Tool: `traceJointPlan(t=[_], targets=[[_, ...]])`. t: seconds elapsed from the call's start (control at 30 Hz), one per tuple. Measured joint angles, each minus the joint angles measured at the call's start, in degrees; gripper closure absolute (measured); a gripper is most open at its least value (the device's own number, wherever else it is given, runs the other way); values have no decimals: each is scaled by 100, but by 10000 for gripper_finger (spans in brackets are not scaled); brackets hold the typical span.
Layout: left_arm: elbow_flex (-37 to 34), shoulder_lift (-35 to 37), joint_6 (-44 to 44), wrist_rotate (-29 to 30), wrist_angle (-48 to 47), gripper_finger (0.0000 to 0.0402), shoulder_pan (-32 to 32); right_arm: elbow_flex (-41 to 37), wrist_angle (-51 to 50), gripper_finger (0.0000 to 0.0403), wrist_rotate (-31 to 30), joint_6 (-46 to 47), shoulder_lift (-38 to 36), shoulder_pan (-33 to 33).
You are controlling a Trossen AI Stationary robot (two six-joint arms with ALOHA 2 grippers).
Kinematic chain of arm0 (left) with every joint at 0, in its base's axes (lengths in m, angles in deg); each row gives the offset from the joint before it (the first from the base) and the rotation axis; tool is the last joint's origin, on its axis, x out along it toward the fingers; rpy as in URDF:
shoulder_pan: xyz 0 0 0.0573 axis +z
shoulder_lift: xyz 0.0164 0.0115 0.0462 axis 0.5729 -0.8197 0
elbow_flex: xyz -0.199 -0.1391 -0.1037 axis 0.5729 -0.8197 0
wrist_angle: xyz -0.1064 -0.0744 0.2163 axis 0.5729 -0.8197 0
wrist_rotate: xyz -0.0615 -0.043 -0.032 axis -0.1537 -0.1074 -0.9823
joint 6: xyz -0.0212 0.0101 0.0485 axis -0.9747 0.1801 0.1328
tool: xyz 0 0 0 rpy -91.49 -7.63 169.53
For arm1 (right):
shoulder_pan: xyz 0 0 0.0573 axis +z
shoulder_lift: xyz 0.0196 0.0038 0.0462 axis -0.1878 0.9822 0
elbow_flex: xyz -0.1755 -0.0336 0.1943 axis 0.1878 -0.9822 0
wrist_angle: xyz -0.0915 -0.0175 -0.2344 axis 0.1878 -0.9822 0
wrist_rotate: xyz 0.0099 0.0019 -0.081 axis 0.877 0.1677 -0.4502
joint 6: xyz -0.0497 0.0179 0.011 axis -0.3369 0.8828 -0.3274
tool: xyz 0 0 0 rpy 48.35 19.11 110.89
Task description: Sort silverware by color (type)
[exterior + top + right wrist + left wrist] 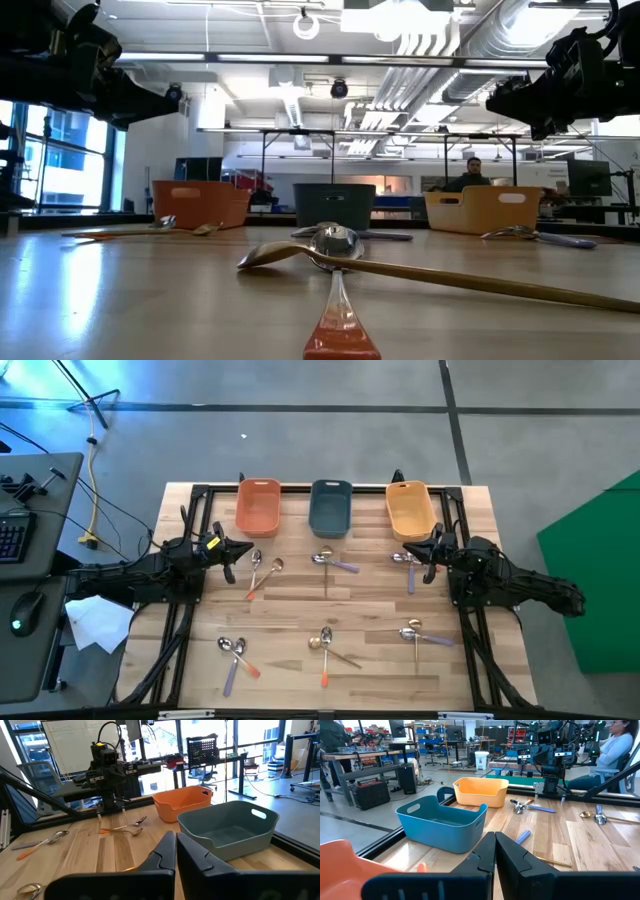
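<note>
Spoons lie flat on the wooden table (290,605) in small clusters: a gold one and an orange-handled one (262,570), two by the middle (335,562), two under my right arm's tip (408,564), and three clusters nearer the front edge (235,655), (325,645), (420,632). The low view shows the front middle cluster (335,245) close up. My left gripper (248,549) (495,851) hovers shut at the table's left. My right gripper (406,550) (175,851) hovers shut at the right. Both point level toward the middle, above the table.
Three trays stand in a row along the far edge: orange (258,507), slate-blue (330,508), yellow (410,510). Black frame rails (180,640) run along the table's left and right sides. A person (615,745) sits beyond the table's right side.
</note>
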Motion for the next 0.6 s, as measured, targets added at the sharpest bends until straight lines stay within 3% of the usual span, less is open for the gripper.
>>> traceJointPlan(t=[0.33, 0.6], targets=[[1, 0, 0, 0, 22, 398, 1, -1, 49, 402, 2, -2, 1, -1], [1, 0, 0, 0, 48, 398, 2, -1, 1438, 402, -36, -288, 1, -1]])
